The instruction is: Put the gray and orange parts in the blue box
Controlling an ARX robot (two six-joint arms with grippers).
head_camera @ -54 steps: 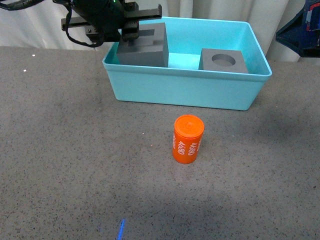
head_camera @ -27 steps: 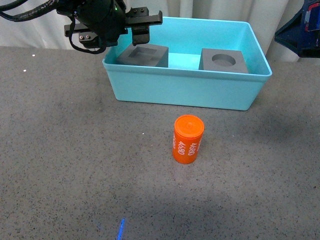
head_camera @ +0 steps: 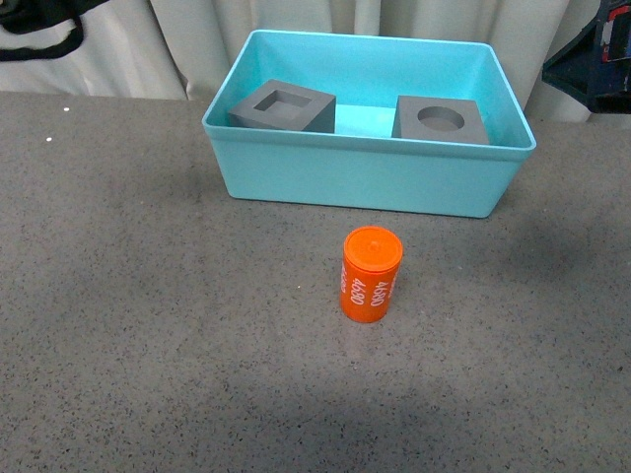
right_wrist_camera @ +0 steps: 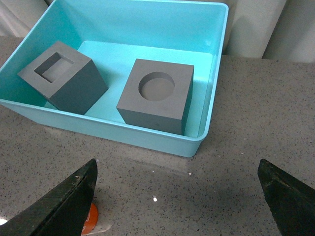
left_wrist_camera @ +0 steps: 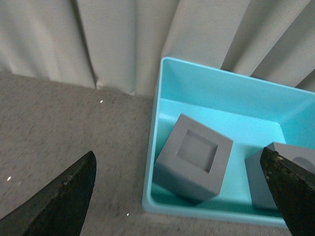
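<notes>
The blue box [head_camera: 365,182] stands at the back of the table. Two gray parts lie inside it: a cube with a square recess [head_camera: 284,106], resting tilted, on the left, and a cube with a round recess [head_camera: 441,120] on the right. The orange part [head_camera: 371,275], a cylinder printed "4680", stands upright on the table in front of the box. My left gripper [left_wrist_camera: 177,152] hangs open and empty above and to the left of the box, out of the front view. My right gripper [right_wrist_camera: 177,162] is open above the table near the box [right_wrist_camera: 216,73], with the orange cylinder [right_wrist_camera: 88,221] beside one finger.
Pale curtains [head_camera: 197,39] hang behind the box. Grey speckled tabletop [head_camera: 148,325] spreads around the cylinder. Part of my left arm [head_camera: 39,20] shows at the top left corner, and dark blue equipment [head_camera: 596,59] at the top right.
The left gripper let the square-recess cube go into the box, then pulled back up and to the left, out of the front view. The cylinder has not moved.
</notes>
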